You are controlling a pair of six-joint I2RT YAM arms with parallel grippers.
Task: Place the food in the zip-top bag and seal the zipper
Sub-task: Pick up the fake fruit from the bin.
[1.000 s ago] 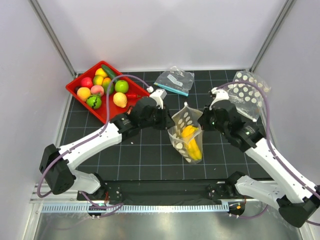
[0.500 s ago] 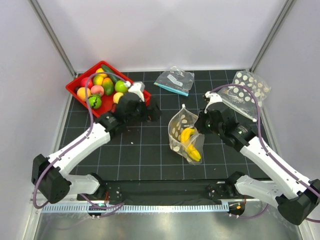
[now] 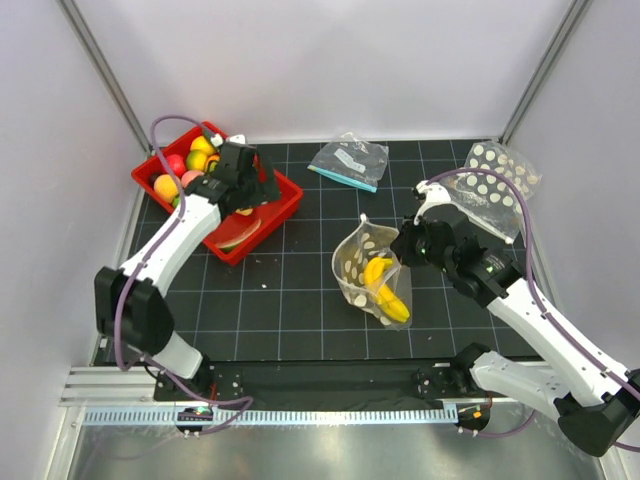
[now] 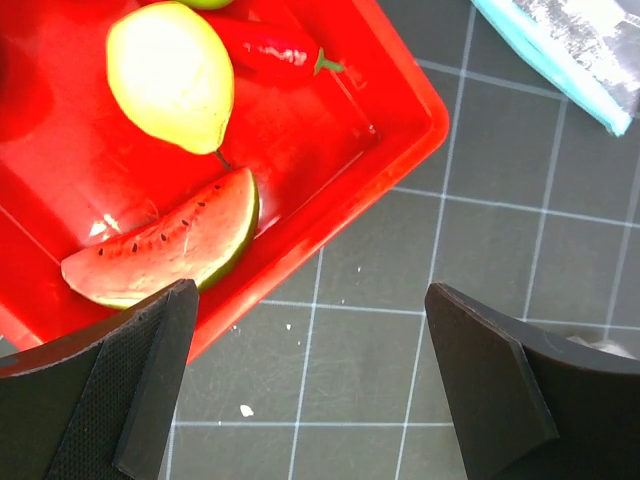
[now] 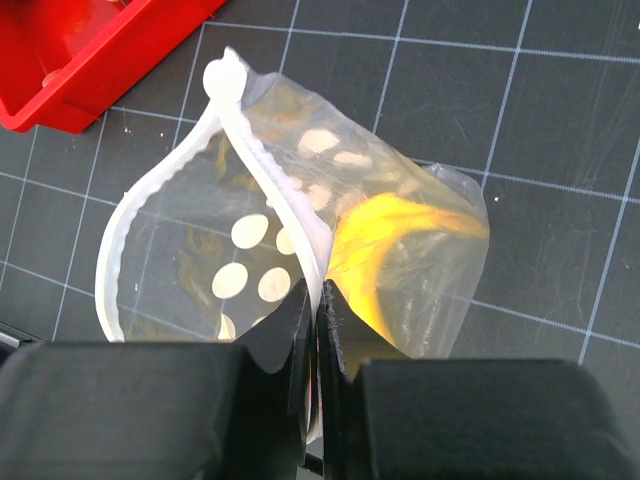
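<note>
The zip-top bag [image 3: 362,262] stands open mid-table with yellow bananas [image 3: 385,290] inside; they show yellow through the plastic [image 5: 400,250] in the right wrist view. My right gripper [image 3: 405,245] [image 5: 318,300] is shut on the bag's rim, pinching the white zipper [image 5: 226,80] strip between its fingers. My left gripper [image 3: 258,192] [image 4: 310,330] hangs wide open and empty over the near edge of the red tray [image 3: 285,205]. Food lies in the tray: a watermelon slice [image 4: 165,250], a yellow fruit [image 4: 170,75], a red chili [image 4: 275,50] and more fruits [image 3: 190,160].
A clear undotted bag with a teal strip [image 3: 350,160] [image 4: 560,60] lies at the back centre. Another dotted bag [image 3: 495,180] lies at the back right, behind my right arm. The tray's corner [image 5: 90,60] is close to the bag's left.
My left arm swung away from the bag, back and left to the red tray, and its gripper opened wide. The right gripper kept hold of the bag's rim.
</note>
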